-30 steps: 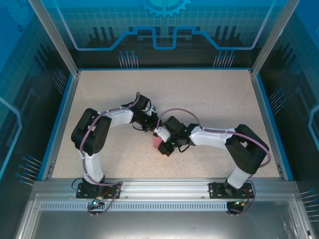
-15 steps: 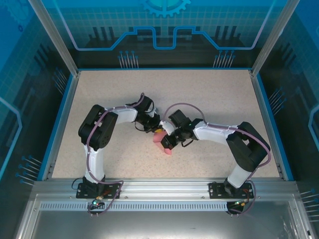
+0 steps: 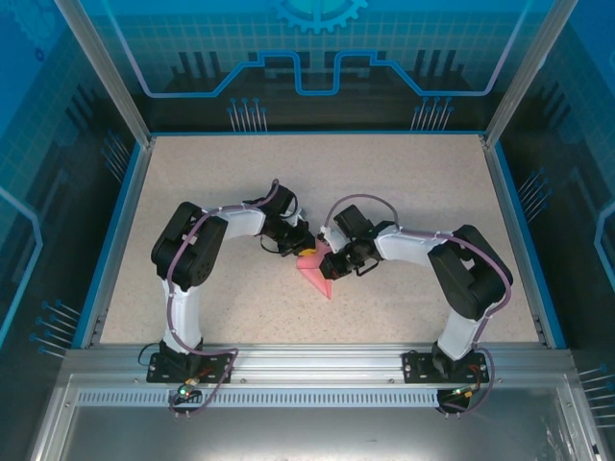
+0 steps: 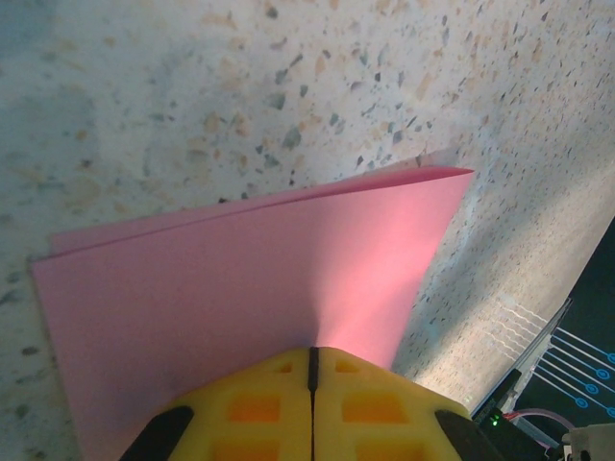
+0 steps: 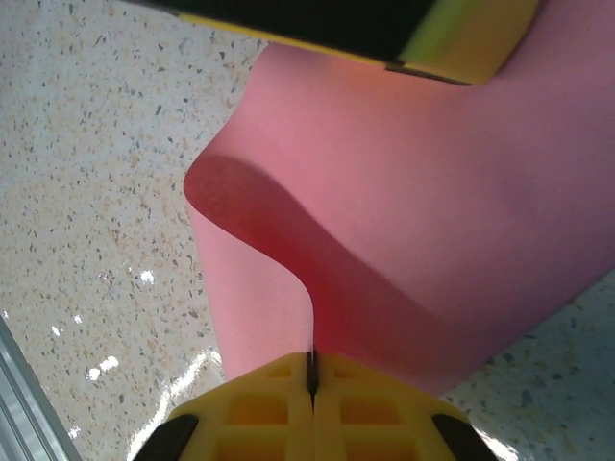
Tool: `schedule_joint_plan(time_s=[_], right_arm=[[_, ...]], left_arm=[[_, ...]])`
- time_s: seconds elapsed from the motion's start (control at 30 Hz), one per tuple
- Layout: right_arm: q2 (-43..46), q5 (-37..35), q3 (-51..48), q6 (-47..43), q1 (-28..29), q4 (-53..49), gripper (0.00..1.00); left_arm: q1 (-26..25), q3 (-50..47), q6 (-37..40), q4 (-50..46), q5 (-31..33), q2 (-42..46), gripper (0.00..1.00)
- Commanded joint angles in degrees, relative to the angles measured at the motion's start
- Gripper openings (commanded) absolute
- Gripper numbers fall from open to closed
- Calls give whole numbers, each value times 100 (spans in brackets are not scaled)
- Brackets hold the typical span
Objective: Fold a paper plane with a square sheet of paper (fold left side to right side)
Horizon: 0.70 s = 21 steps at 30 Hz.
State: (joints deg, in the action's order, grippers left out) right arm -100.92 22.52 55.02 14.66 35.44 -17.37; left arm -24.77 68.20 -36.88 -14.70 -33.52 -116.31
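Top external view: both arms bend inward and meet near mid-table, their claws almost nose to nose over the pink sheet of paper (image 3: 317,279).
Left arm (image 3: 183,254): its elbow juts out to the left and its forearm reaches right toward the centre.
Left gripper (image 3: 305,252): the yellow pads are pressed together with no gap at the seam. In the left wrist view the sheet passes under the closed tips, so the claw is pressing the sheet down.
Paper, position: it is near the middle of the table (image 3: 404,182), between the two claws. A narrow pointed end sticks out toward the near edge.
Paper, shape: it is folded over on itself. The left wrist view shows two layers, with the lower one peeking out as a thin strip along the far edge and a sharp corner at the right.
Paper, surface: in the right wrist view it buckles up in a rounded hump.
Right gripper (image 3: 326,263): the yellow pads are closed tight, with the curled edge of the sheet caught in the seam between them.
Right arm (image 3: 471,274): its elbow is out to the right and its forearm reaches left.
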Motion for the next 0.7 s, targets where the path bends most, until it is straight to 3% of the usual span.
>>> schedule_joint_plan(time_s=[0.0, 0.67], right_arm=[[-102, -33, 156, 90, -142, -181, 0], [-42, -113, -4, 159, -275, -112, 0]], left_arm=[[-97, -45, 140, -340, 135, -277, 6], [-105, -27, 146, -358, 156, -331, 6]])
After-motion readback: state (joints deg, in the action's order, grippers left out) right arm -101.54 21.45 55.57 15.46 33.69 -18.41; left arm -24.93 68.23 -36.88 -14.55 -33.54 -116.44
